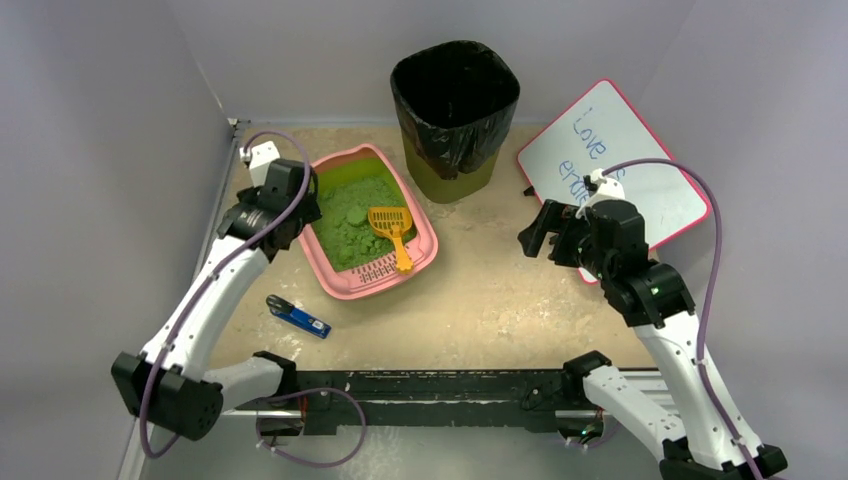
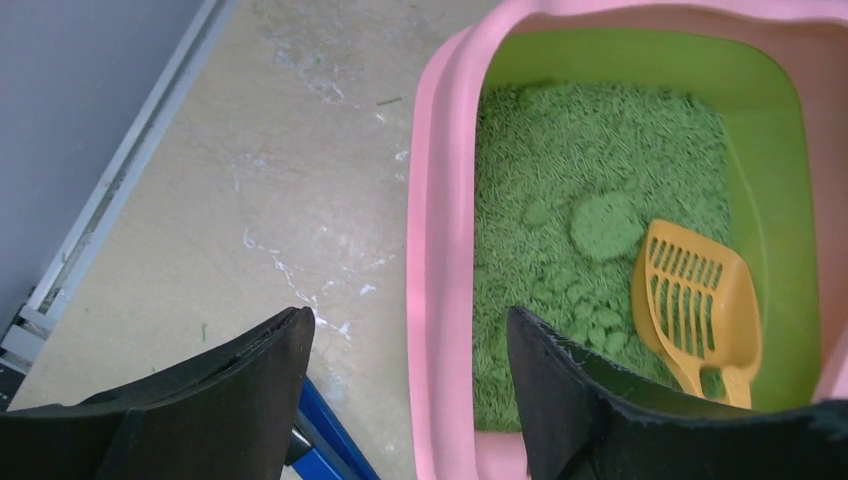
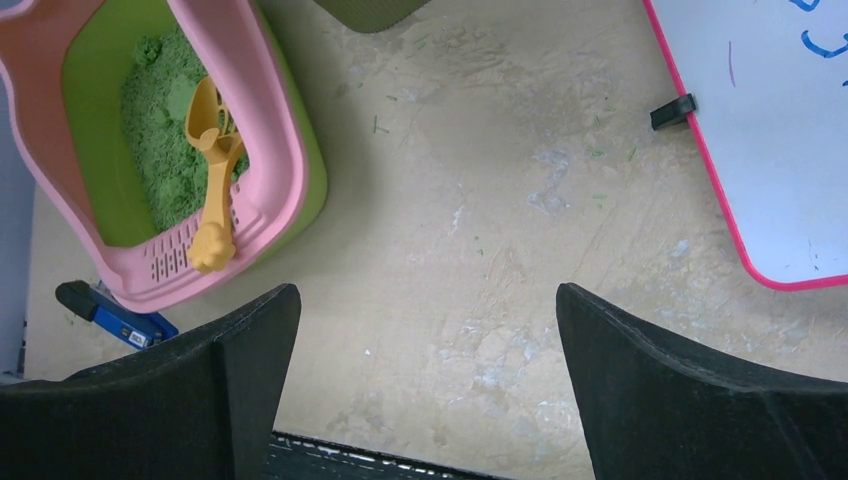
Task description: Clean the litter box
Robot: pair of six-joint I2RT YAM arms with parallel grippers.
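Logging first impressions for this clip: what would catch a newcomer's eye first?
The pink litter box of bright green litter stands out left of centre, with an orange slotted scoop lying in it. Behind it to the right stands an olive bin lined with a black bag, and a pink-edged whiteboard sits at the right. The left gripper hangs open over the box's rim.

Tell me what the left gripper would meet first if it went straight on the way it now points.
Probably the pink rim of the litter box: in the wrist view the open left gripper lines up with it, table on one side, green litter on the other. Depth is unclear.
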